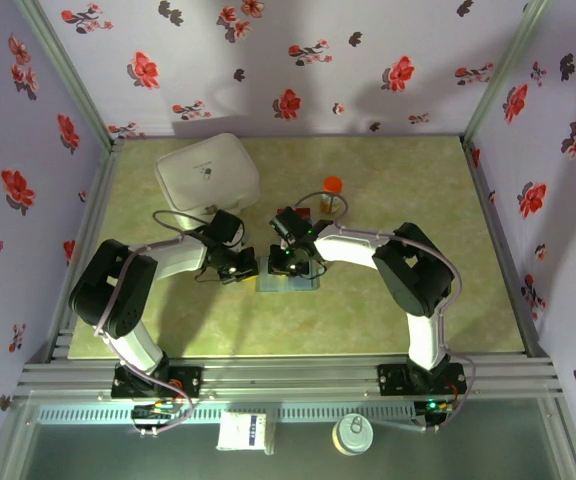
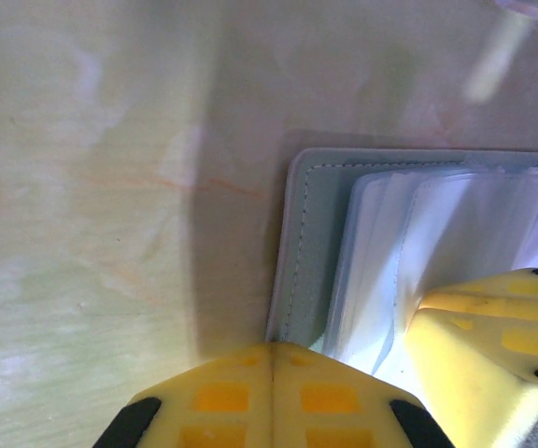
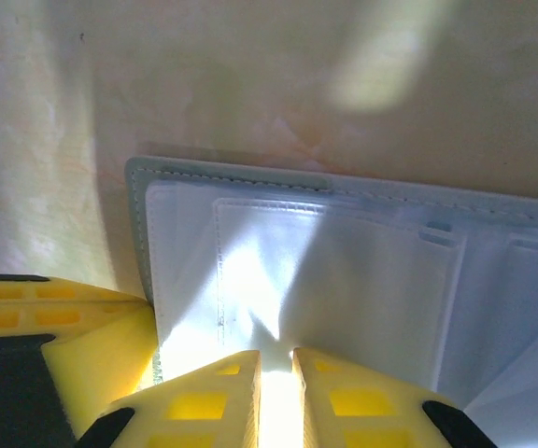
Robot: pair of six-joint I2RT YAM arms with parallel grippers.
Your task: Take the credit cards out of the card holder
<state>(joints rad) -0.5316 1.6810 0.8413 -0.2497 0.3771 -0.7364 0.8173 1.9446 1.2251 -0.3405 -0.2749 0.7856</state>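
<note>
**Both grippers down on the open card holder**

Yellow fingers up close: the left gripper (image 2: 271,366) is clenched, its two pads flat against each other with at most the holder's thin edge between them. Its tips sit right at the near corner of the card holder (image 2: 299,252). That grey-blue wallet lies open on the green marbled table (image 1: 408,300), stitched border showing and a fan of clear sleeves (image 2: 437,224) spread over its panel.

Over to the right gripper (image 3: 275,378): it is down on the same sleeves with only a thin bright slit between the fingers. Whether it pinches a sleeve, I cannot tell. Its own camera shows flat stitched pockets (image 3: 344,280), pale and glossy. Whether the credit cards are inside is too washed out to tell. The left wrist camera gives the side-on look, with the sleeves standing up in layers.

From above, a small white box (image 1: 245,432) and a round tin (image 1: 351,433) sit below the front rail. Further in, the holder lies mid-table between the two grippers. Beyond it stands an orange-capped bottle (image 1: 332,192), cap on. Farthest back is the white lidded case (image 1: 208,172), lid shut, contents hidden.
</note>
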